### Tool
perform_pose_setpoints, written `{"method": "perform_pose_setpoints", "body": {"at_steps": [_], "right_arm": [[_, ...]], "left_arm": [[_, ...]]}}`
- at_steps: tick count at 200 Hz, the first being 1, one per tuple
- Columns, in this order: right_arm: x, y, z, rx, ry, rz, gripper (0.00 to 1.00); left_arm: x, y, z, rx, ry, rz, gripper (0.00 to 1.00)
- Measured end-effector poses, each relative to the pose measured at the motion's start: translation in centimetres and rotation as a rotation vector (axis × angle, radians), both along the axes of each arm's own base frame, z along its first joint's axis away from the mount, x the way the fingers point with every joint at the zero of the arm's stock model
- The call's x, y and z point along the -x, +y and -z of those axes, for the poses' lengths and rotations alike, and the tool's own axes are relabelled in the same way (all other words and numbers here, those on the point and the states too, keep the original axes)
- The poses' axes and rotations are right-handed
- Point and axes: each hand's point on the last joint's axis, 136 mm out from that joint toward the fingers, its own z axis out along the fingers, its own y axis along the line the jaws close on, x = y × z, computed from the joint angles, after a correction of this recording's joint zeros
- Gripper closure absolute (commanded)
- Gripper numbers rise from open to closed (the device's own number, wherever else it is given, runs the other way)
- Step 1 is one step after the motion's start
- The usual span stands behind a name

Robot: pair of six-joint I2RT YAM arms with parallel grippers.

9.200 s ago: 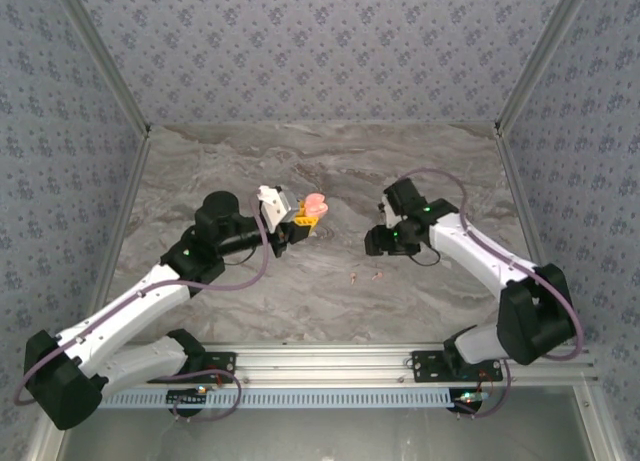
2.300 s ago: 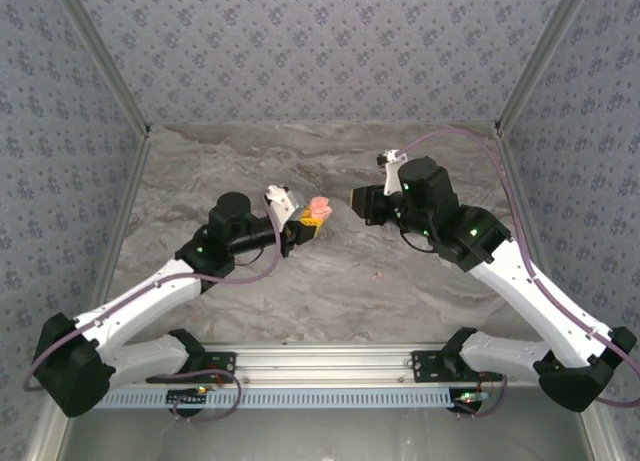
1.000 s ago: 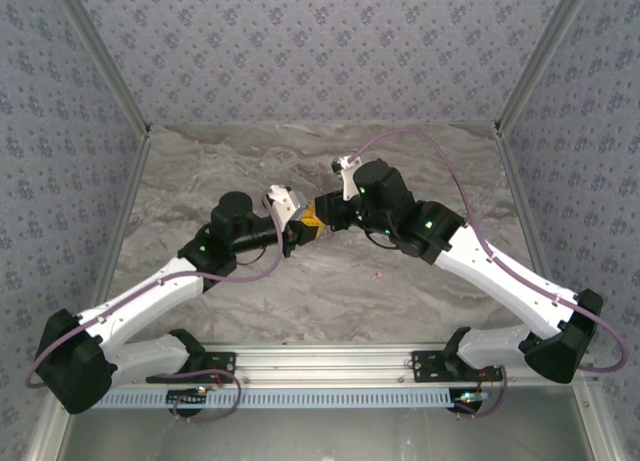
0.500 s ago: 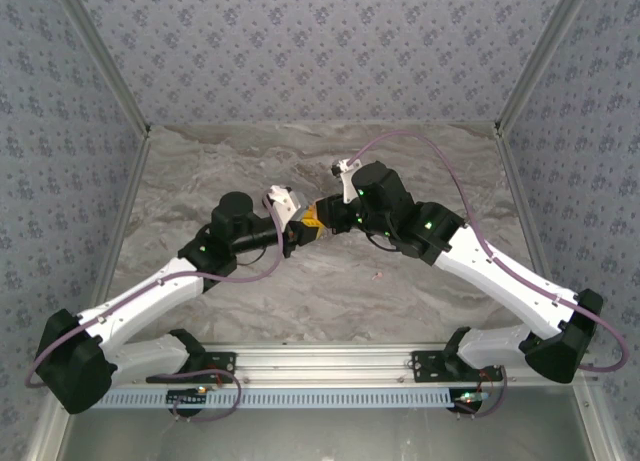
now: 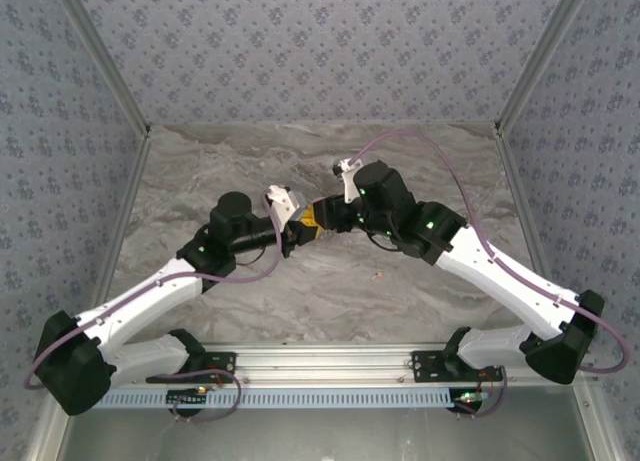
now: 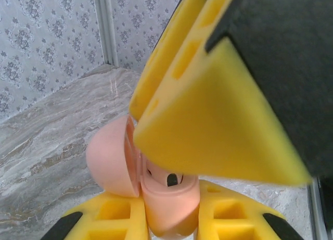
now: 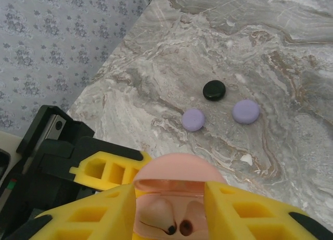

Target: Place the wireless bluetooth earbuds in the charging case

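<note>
Item: pink charging case (image 7: 179,167), lid open, pinched in my left gripper (image 6: 169,222). My right gripper (image 7: 170,190) straddles it, fingers spread. An earbud (image 7: 156,217) seems seated inside. Handling: withdraw straight, fingers clear of the lid.

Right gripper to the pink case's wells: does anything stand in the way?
Nothing visible does. The left gripper holds the pink charging case with its lid swung open. The right gripper has its fingers flanking the exposed wells, with no obstacle between.
</note>
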Motion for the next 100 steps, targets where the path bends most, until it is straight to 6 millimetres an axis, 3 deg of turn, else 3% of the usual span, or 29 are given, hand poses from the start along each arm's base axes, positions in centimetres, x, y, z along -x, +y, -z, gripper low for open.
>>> {"method": "perform_pose_setpoints", "body": {"at_steps": [38, 55, 74, 100], "right_arm": [[-0.7, -4.6, -1.4, -0.004, -0.004, 0.112, 0.57], [-1.1, -7.4, -0.8, -0.004, 0.031, 0.195, 0.58], [-1.6, -10.5, 3.4, 0.033, 0.146, 0.309, 0.58], [-0.6, -13.5, 12.8, 0.164, 0.388, 0.422, 0.58]], "left_arm": [[0.0, 0.1, -0.3, 0.006, -0.008, -0.004, 1.0], [0.0, 0.2, -0.4, 0.006, -0.011, -0.012, 1.0], [-0.1, 0.3, -0.6, 0.009, -0.015, -0.02, 1.0], [-0.1, 0.6, -1.0, 0.015, -0.025, -0.031, 1.0]]}}
